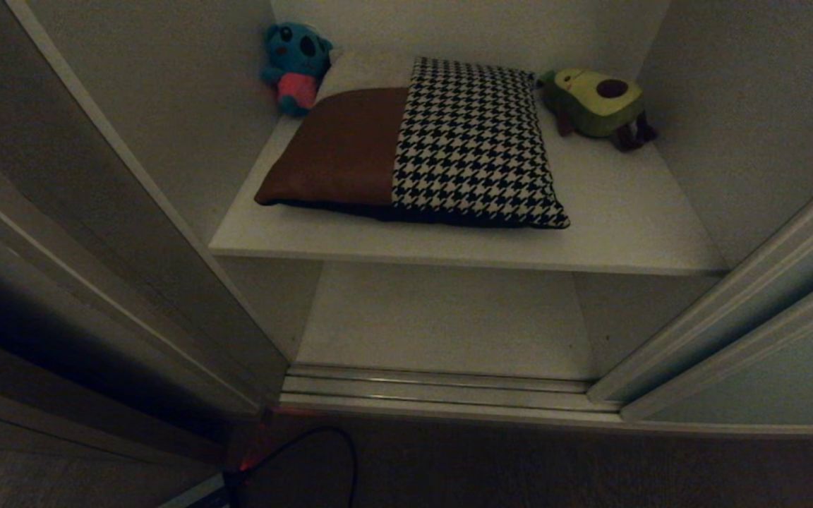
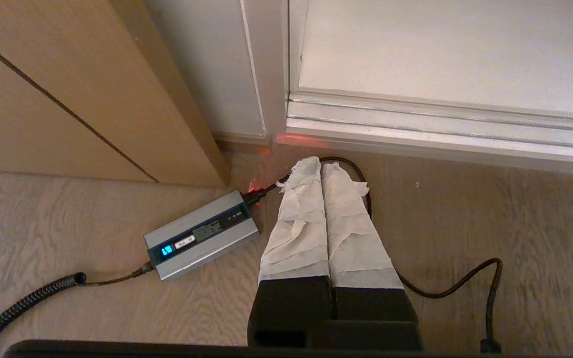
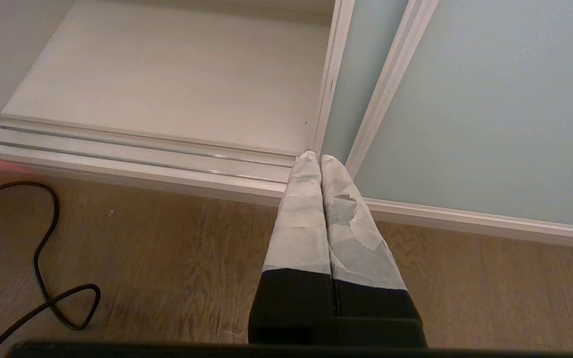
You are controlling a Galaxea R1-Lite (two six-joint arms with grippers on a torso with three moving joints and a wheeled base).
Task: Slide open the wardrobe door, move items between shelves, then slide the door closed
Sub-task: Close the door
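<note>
The wardrobe stands open in the head view, with the sliding wardrobe door [image 1: 766, 367] pushed to the right. A houndstooth cushion [image 1: 473, 144] with a brown section on its left lies flat on the upper shelf [image 1: 625, 226]. The lower shelf [image 1: 442, 317] beneath it is bare. Neither arm shows in the head view. My left gripper [image 2: 322, 164] hangs shut and empty over the wooden floor near the rails. My right gripper [image 3: 320, 158] is likewise shut and empty, its tips in front of the door's [image 3: 490, 99] left edge.
A blue plush toy [image 1: 295, 65] and an avocado plush toy [image 1: 597, 102] sit at the back corners of the upper shelf. Silver floor rails [image 1: 435, 388] run along the opening. A silver power brick [image 2: 202, 234] and its black cable [image 2: 445, 293] lie on the floor.
</note>
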